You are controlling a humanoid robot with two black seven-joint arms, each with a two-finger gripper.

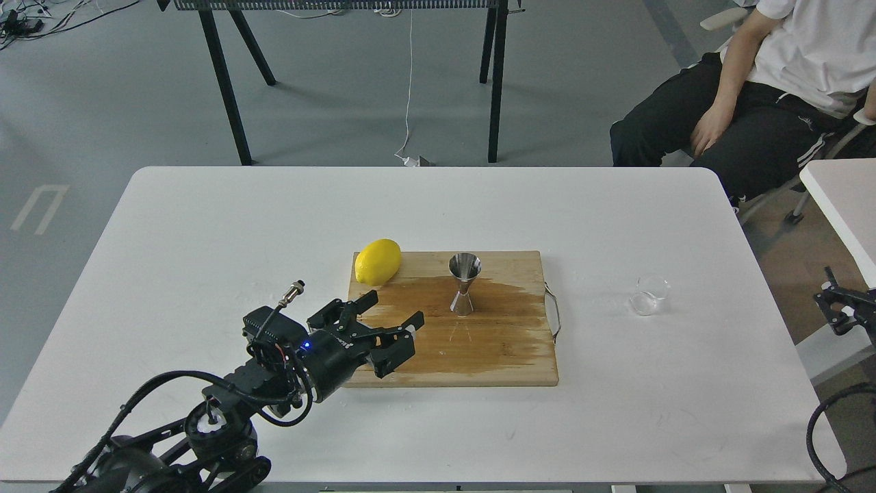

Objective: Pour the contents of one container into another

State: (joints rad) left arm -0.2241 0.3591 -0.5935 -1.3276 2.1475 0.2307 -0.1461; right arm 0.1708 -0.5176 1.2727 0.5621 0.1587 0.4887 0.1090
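Note:
The steel jigger [465,284] stands upright on the wooden cutting board [493,356], near its middle. The clear glass cup [649,294] sits alone on the white table to the right of the board. My left gripper [393,312] is open and empty, hovering over the board's front left corner, well to the left of the jigger. Of my right arm only a dark part [845,308] shows at the right edge; its gripper is partly in view.
A yellow lemon [378,261] lies on the board's back left corner. A wet stain darkens the board's middle. A metal handle [553,311] sticks out of its right side. A seated person [766,89] is beyond the table's far right corner.

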